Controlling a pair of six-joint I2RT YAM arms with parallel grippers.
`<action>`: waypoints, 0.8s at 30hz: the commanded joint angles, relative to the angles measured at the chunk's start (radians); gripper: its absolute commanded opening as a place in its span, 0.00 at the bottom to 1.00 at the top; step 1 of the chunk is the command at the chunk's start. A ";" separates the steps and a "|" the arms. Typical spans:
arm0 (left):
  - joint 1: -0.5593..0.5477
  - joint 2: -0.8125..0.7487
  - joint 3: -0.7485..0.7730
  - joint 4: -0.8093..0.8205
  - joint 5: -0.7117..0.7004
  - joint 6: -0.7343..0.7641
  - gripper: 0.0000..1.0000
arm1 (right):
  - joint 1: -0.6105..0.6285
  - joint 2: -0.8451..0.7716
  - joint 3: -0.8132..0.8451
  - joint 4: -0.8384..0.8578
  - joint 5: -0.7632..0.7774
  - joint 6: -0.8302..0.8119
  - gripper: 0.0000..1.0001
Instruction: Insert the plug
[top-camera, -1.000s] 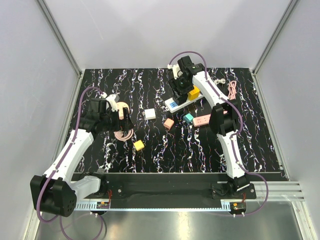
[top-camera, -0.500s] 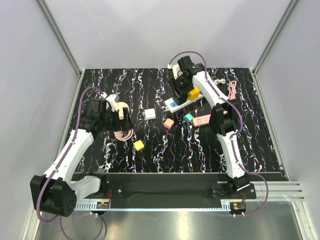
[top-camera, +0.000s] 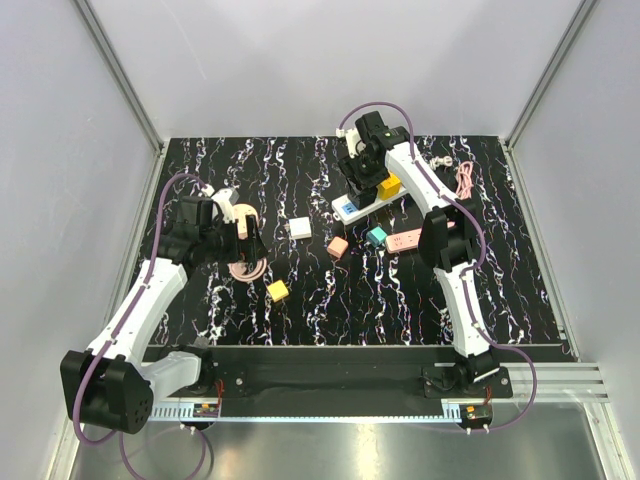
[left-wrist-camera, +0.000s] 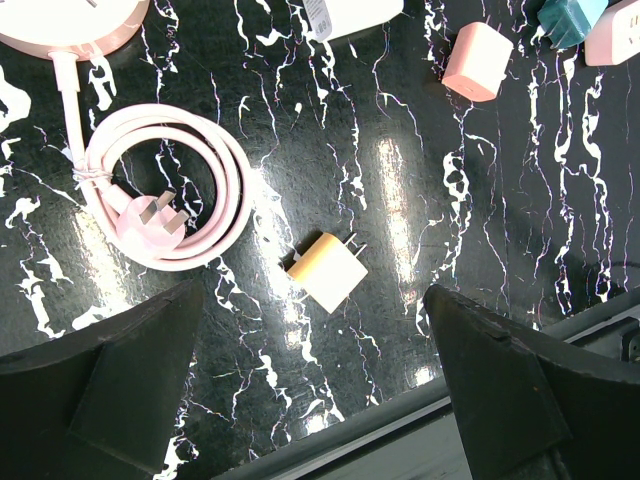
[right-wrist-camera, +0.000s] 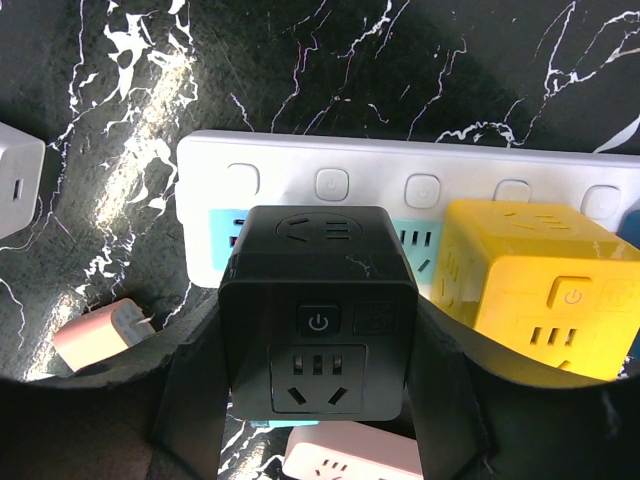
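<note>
Over the power strip (right-wrist-camera: 470, 165), my right gripper (right-wrist-camera: 318, 385) is clamping the black cube plug (right-wrist-camera: 318, 290), which is sitting just beside the yellow cube (right-wrist-camera: 530, 290) on that strip; can't tell if it's seated. Well away from the strip, my left gripper (left-wrist-camera: 310, 400) is hovering with its jaws spread wide.

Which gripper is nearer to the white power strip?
Right. The right gripper sits over the strip, shut on a black adapter; the left gripper hangs far to its left, above the pink cable.
</note>
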 joint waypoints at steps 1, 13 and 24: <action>-0.003 -0.008 0.011 0.031 0.016 0.017 0.99 | -0.011 -0.087 0.001 0.034 0.058 -0.008 0.00; -0.003 -0.004 0.011 0.032 0.022 0.015 0.99 | 0.002 -0.113 0.027 0.022 0.040 -0.008 0.00; -0.003 -0.005 0.008 0.035 0.025 0.015 0.99 | 0.002 -0.079 -0.011 0.028 0.037 -0.008 0.00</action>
